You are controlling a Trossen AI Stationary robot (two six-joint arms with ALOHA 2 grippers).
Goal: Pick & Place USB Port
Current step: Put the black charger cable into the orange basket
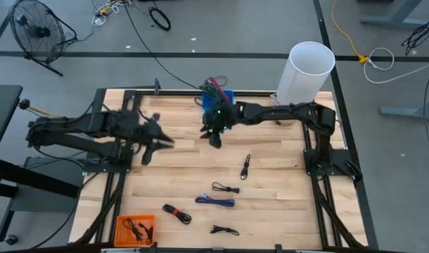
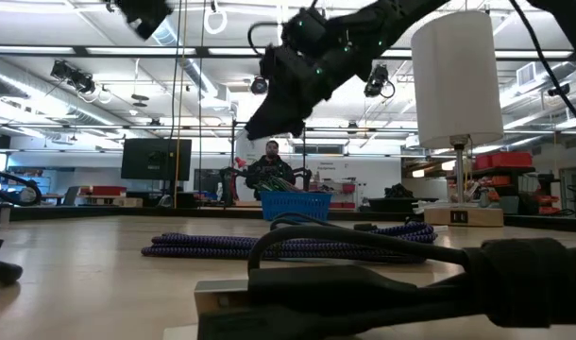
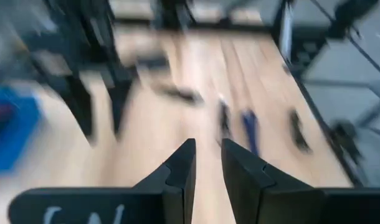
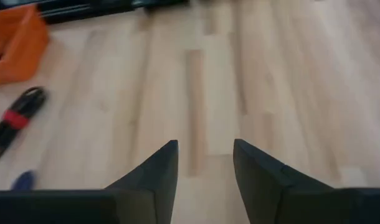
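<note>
Right gripper (image 1: 214,138) hangs above the wood table (image 1: 285,204), just in front of the blue basket (image 1: 216,96), its fingers (image 4: 154,174) parted with a clear gap and nothing between them. Left gripper (image 1: 150,150) hovers over the table's left side, its fingers (image 3: 180,171) close together with only a narrow slit, also empty.

Nearest the front edge lie the orange bin (image 1: 136,228) with a cable inside, a black cable with a red tie (image 1: 176,213), and a small black cable (image 1: 224,230). Just behind them rests a blue cable (image 1: 214,202), then another black cable (image 1: 226,188), then a short black cable (image 1: 246,166) toward the middle. Which of these carries the USB port cannot be told.

Farther back stands the blue basket holding coloured cables, and at the back right corner a white cylinder (image 1: 306,72). Beyond the table, a person (image 2: 272,170) sits in the room.
</note>
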